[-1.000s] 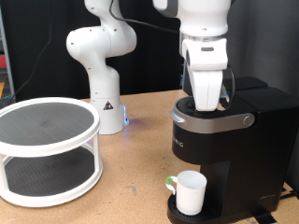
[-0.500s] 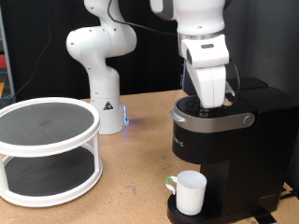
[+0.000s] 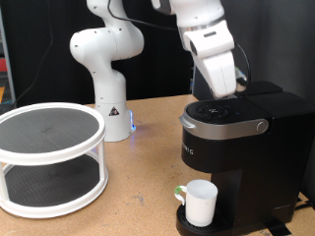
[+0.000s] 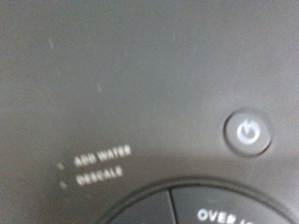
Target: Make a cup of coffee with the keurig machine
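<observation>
The black keurig machine (image 3: 241, 147) stands at the exterior view's right with its silver-grey lid handle (image 3: 236, 126) down. The white cup (image 3: 201, 203), green on its handle, stands on the round drip tray (image 3: 185, 222) under the spout. My gripper (image 3: 226, 90) hangs tilted just above the machine's top panel, with nothing seen in it. The wrist view shows no fingers, only the panel close up: the round power button (image 4: 247, 132), the "ADD WATER" and "DESCALE" labels (image 4: 101, 164), and the edge of the round control dial (image 4: 201, 207).
A white two-tier round rack (image 3: 49, 157) stands on the wooden table (image 3: 138, 197) at the exterior view's left. My own white arm (image 3: 106, 69) with a small blue light at its base stands behind.
The gripper has tilted above the keurig's top, its upper part swinging toward the exterior view's left. The cup and the machine have not moved.
</observation>
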{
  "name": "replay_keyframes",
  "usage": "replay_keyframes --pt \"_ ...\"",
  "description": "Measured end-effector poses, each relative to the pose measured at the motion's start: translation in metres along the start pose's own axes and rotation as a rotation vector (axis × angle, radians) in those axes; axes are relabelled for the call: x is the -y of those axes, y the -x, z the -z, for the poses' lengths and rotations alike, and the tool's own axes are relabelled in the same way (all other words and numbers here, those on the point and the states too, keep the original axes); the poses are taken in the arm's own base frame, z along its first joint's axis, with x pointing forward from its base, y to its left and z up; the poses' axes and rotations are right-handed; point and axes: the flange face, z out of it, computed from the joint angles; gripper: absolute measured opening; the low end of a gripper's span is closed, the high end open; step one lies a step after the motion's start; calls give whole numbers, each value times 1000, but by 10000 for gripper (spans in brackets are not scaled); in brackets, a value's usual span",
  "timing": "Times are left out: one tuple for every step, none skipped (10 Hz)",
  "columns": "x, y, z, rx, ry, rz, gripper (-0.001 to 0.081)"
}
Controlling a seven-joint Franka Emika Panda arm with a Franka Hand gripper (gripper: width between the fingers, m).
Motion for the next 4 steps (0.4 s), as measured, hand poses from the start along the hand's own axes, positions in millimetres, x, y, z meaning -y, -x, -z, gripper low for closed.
replay_keyframes --pt "3 0 10 -27 -6 -8 7" --pt "5 1 18 -45 -4 -18 7" --pt "7 2 25 -53 -1 -29 7" --pt "8 3 29 -49 6 -31 7"
